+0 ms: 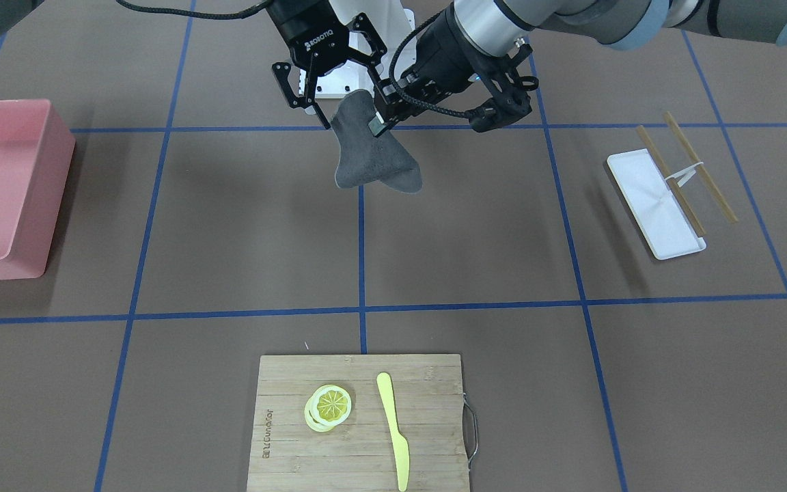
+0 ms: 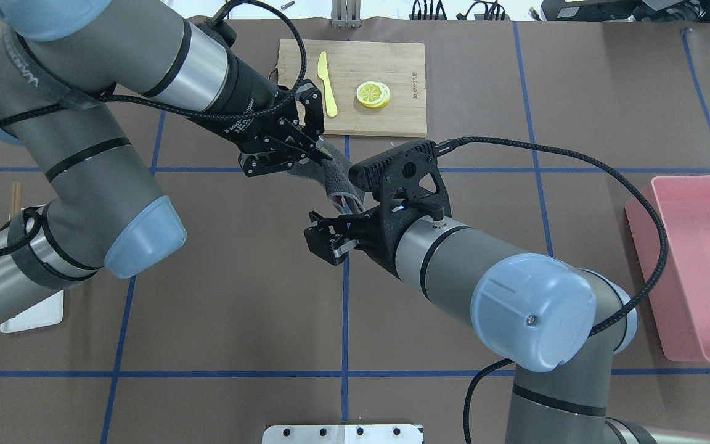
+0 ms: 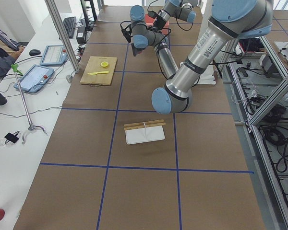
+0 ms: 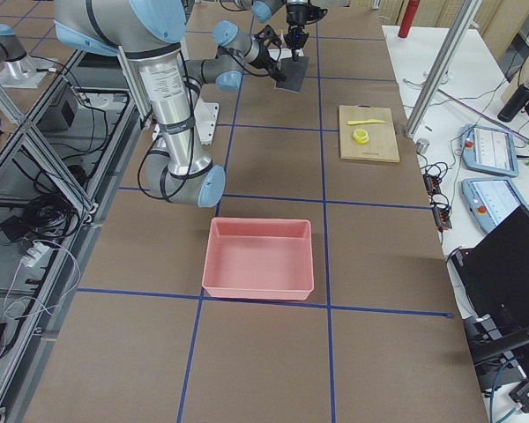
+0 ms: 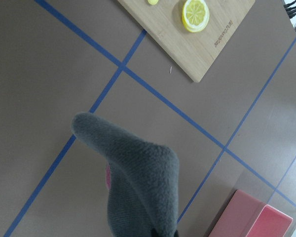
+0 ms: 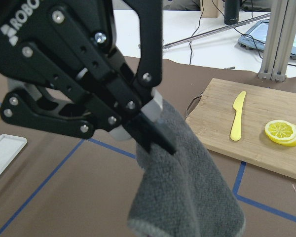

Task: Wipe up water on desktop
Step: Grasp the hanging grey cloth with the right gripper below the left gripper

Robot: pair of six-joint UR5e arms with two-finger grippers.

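Aloft, a grey cloth hangs between 2 grippers, clear of the desktop.
Nearest the robot, the right gripper (image 2: pixel 325 237) stands wide open and empty, aimed at the grey cloth (image 1: pixel 374 160). The left gripper (image 1: pixel 378 121) has the cloth pinched by 1 upper edge, jaws closed on it, above the desktop (image 1: pixel 229 225) that spreads beneath both arms. My worry is that the 2 grippers sit very near each other, so a hand-over could knock them together, or the thin pinch could let the cloth fall bunched. No water shows on the brown surface, so a wipe might miss. "ROBOTIQ" reads on the right gripper; farther off, the bamboo cutting board (image 1: pixel 339 465) bears an engraved mark I cannot read.
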